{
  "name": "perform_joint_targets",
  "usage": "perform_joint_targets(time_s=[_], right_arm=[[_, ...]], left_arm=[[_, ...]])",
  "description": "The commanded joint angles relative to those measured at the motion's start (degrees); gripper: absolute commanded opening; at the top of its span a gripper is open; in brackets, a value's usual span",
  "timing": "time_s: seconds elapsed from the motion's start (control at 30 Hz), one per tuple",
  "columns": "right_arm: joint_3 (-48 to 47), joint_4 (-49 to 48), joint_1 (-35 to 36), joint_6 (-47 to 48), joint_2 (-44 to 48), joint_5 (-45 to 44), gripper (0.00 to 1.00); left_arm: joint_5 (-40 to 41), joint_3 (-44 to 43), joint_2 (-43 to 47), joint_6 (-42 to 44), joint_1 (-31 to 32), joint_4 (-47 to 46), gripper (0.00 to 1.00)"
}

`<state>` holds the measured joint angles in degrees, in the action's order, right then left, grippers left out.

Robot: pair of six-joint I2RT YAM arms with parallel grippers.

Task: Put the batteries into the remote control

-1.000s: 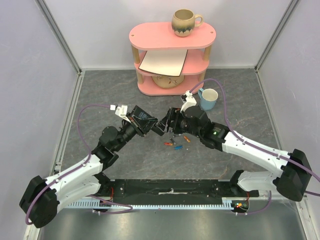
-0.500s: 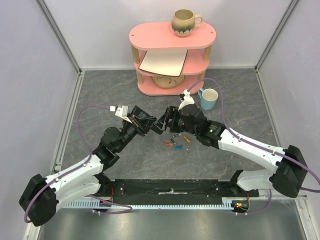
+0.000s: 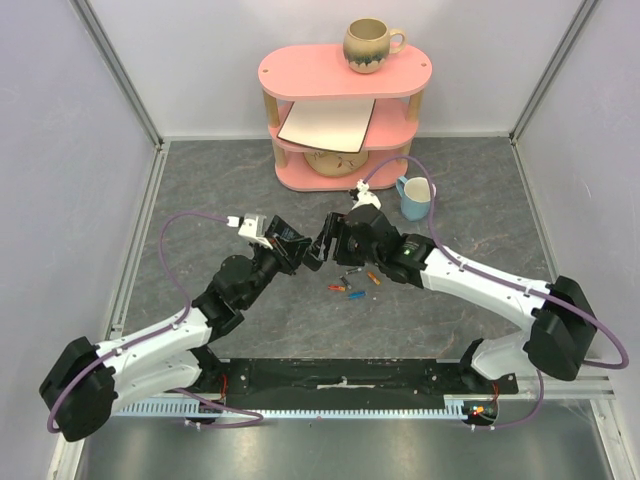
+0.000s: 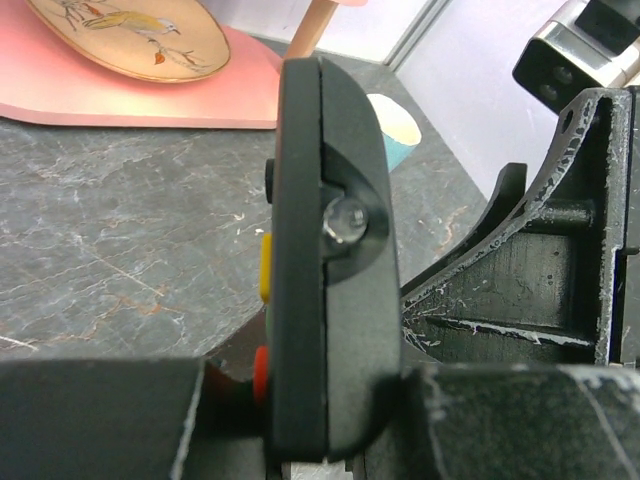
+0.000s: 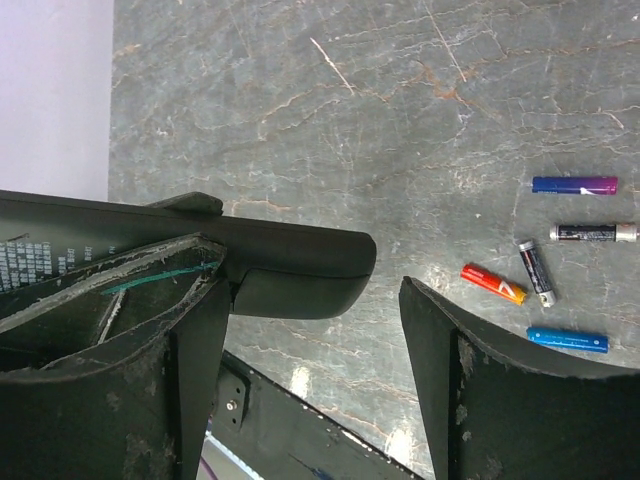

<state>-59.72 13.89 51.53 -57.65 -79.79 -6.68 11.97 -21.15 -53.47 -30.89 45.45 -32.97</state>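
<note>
Pink shelf (image 3: 300, 72) — brown mug (image 3: 370, 45) on top, blue cup (image 3: 416, 197) nearby

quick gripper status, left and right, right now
Left gripper: closed, holding the slim black rectangular remote control.
Right gripper: open, holding nothing, remote's end between its jaws.

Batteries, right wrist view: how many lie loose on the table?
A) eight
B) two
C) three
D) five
D: five batteries lie on the grey table, two bluish, one red-orange and two dark, none of them in a gripper.
</note>
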Motion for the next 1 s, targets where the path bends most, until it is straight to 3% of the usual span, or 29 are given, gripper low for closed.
perform_joint_targets(time_s=[0.0,0.97], right_arm=[[-3.5,0.5,0.9,-1.6,-3.3,-1.7,0.77],[-2.6,3.2,1.0,-1.6,-6.5,-2.6,0.75]], left_arm=[[-2.5,-4.2,0.1,1.5,3.2,-7.3,0.02],[4.0,-4.1,3.0,7.3,4.2,-8.7,0.02]])
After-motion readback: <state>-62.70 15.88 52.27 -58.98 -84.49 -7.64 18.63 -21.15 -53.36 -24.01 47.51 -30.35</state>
